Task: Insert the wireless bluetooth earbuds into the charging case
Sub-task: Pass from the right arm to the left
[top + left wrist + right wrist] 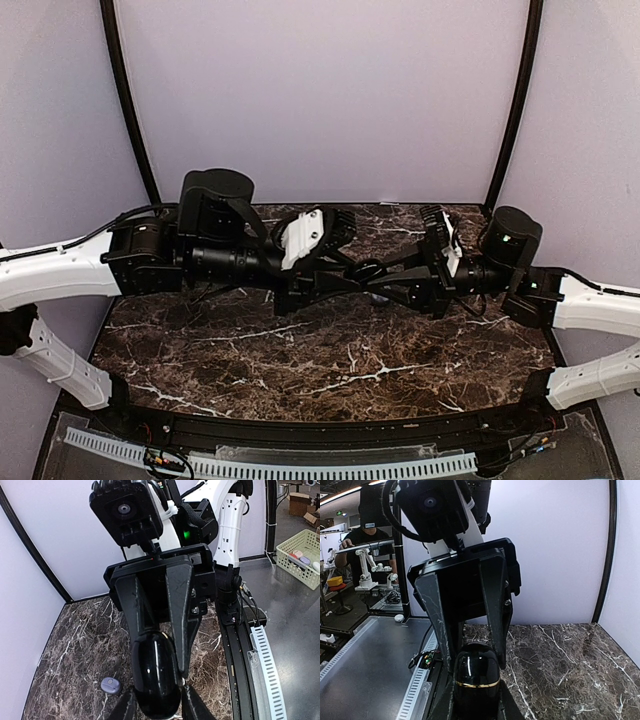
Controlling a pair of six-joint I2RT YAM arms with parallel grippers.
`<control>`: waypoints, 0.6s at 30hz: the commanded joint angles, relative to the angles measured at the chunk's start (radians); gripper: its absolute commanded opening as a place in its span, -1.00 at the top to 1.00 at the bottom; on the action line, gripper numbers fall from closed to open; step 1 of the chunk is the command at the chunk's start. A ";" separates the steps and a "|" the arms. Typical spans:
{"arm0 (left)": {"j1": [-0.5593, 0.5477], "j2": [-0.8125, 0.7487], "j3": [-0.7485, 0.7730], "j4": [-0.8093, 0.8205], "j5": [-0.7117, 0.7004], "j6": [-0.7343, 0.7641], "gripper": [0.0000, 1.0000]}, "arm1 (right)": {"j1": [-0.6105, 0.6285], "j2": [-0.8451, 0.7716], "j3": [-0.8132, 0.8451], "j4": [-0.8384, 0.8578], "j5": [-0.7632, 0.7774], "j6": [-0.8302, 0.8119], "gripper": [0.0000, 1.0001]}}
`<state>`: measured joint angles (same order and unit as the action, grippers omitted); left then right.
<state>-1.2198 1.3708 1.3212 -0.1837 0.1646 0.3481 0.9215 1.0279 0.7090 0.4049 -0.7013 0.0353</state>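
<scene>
The two arms meet tip to tip over the middle of the marble desk (300,370). Between them is a glossy black case (477,672), which seems to hang clear of the stone.

The right end effector (162,652) is closed on the case, with a finger on either side of the end nearer its own wrist. The left end effector (475,662) comes in from the opposite side. Its fingers stand partly apart and straddle the domed end of the case, close along both flanks. I cannot tell whether they press on the case or only stand beside it.

A thin gold band rings the case where its two halves join. The halves sit together, so nothing inside shows.

One pale purple earbud (111,684) lies on the desk below the case, to its left in the left wrist view. It is near the case but apart from both end effectors, and neither touches it.

Farther off, past the desk's edge in the left wrist view, a pale green basket (297,572) stands on a grey surface. It holds a few small things, pinkish, lilac and white, too small to name.
</scene>
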 commanded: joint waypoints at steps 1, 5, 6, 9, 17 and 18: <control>0.023 0.000 0.006 0.045 0.055 -0.058 0.41 | -0.004 0.003 0.030 0.040 0.000 -0.008 1.00; 0.026 0.017 0.011 0.050 0.083 -0.075 0.40 | -0.004 0.001 0.030 0.040 0.013 -0.010 1.00; 0.026 0.022 0.015 0.045 0.083 -0.076 0.41 | -0.004 -0.001 0.030 0.040 0.017 -0.010 1.00; 0.026 0.035 0.020 0.031 0.094 -0.077 0.43 | -0.004 -0.003 0.029 0.039 0.022 -0.013 1.00; 0.060 0.022 -0.001 0.052 0.131 -0.109 0.87 | -0.004 -0.013 0.013 0.038 0.051 0.002 0.65; 0.069 0.007 -0.022 0.063 0.139 -0.129 0.90 | -0.005 -0.017 0.010 0.034 0.073 0.014 0.26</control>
<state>-1.1816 1.4010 1.3235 -0.1566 0.2565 0.2508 0.9169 1.0290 0.7090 0.3965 -0.6830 0.0093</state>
